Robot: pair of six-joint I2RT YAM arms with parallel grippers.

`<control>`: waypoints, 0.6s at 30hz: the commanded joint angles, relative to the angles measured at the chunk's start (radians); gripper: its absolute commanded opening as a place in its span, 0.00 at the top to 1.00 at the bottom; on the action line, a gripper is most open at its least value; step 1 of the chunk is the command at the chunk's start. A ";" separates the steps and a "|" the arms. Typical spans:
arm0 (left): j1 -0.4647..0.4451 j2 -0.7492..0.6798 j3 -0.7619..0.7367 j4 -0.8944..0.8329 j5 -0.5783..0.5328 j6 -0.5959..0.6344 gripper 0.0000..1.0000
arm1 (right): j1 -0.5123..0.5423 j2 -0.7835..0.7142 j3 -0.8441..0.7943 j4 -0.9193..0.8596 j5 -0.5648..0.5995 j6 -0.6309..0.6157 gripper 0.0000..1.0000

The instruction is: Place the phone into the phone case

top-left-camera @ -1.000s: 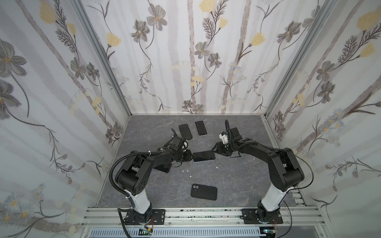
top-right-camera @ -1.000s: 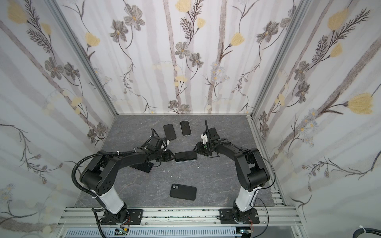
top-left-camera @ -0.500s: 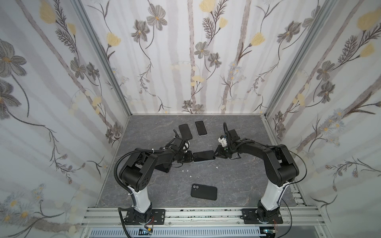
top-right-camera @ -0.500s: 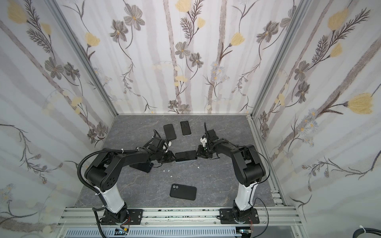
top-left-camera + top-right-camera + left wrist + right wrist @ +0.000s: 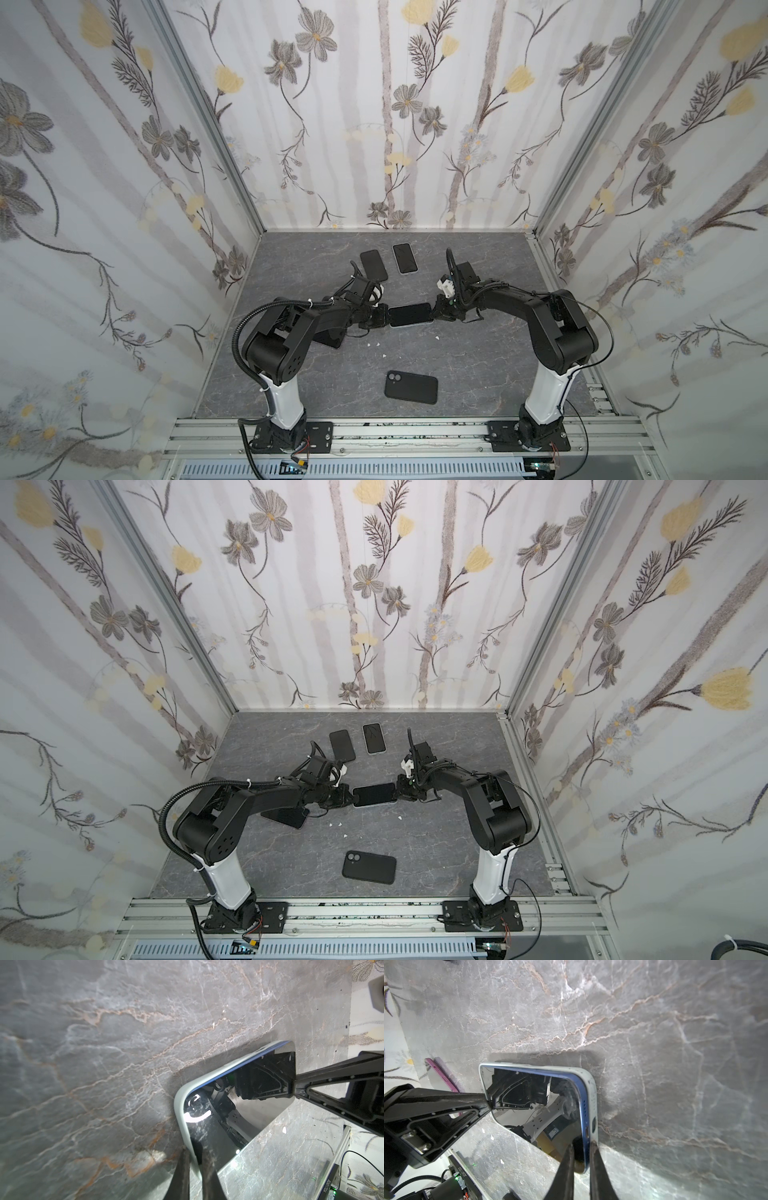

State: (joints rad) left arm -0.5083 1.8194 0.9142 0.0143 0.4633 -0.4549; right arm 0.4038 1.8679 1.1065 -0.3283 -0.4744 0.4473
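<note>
A phone [image 5: 410,315] [image 5: 375,795] with a dark glossy screen and a blue rim lies crosswise at mid-table, held between both arms. A pale grey phone case [image 5: 180,1101] [image 5: 592,1093] wraps its rim and back. My left gripper [image 5: 384,320] [image 5: 195,1159] is shut on the phone's left short end, fingers pinching case and screen. My right gripper [image 5: 434,312] [image 5: 581,1147] is shut on the opposite short end, by the blue edge with the port. Each wrist view shows the other gripper at the far end of the phone [image 5: 239,1105] [image 5: 539,1105].
A black case [image 5: 410,387] with a camera cut-out lies near the front edge. Two dark phones [image 5: 373,265] [image 5: 404,258] lie at the back. Another dark phone [image 5: 286,814] lies under my left arm. Small white scraps [image 5: 376,344] dot the grey marbled table [image 5: 478,365].
Both grippers have closed on the phone's short ends; a second ago their jaws stood wider at either end of it. The phone has stayed at mid-table.
</note>
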 commanded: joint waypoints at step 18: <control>0.010 0.011 0.095 -0.102 -0.091 0.013 0.72 | -0.006 -0.004 0.110 -0.141 0.081 -0.094 0.79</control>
State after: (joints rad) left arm -0.4980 1.8175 0.9947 -0.0765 0.3702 -0.4496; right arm 0.3988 1.8542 1.1995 -0.4473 -0.3996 0.3733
